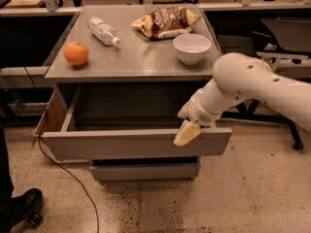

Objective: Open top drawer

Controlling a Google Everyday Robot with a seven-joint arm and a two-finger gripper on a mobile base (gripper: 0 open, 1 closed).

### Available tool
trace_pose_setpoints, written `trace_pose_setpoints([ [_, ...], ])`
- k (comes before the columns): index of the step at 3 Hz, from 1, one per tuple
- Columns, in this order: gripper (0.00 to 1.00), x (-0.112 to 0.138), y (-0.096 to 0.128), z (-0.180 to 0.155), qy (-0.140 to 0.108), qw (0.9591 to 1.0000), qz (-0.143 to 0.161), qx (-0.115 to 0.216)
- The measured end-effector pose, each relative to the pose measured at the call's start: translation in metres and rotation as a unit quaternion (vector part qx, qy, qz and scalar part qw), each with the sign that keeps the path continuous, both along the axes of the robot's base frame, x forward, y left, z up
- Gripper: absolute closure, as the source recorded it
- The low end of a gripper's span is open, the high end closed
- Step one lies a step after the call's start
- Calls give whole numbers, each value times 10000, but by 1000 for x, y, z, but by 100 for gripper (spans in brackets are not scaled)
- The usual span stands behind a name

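Note:
The top drawer [131, 143] is a wide grey metal drawer with a flat handleless front. It stands pulled far out of the cabinet, its shallow grey inside showing. My gripper [187, 132] is at the top edge of the drawer front, right of its middle, with a pale finger hanging over the front face. My white arm [252, 84] reaches in from the right.
On the cabinet top [131, 62] lie an orange [76, 53], a plastic bottle [102, 30], a chip bag [165, 21] and a white bowl [192, 47]. A narrower drawer front [144, 171] sits below. A cable [73, 178] runs over the floor. A shoe [19, 208] is at lower left.

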State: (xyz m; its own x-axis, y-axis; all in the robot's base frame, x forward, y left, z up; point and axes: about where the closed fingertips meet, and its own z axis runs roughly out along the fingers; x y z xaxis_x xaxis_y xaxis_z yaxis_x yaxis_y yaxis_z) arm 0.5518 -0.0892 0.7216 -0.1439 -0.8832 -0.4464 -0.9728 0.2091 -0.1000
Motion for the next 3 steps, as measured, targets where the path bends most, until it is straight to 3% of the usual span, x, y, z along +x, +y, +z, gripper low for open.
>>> trace_pose_setpoints([
  [1,0,6,-11,24,117,9998,-139,-53],
  [2,14,15,-15,37,149,9997,-202,-58],
  [3,38,25,-17,37,216,9994,-278,-41],
])
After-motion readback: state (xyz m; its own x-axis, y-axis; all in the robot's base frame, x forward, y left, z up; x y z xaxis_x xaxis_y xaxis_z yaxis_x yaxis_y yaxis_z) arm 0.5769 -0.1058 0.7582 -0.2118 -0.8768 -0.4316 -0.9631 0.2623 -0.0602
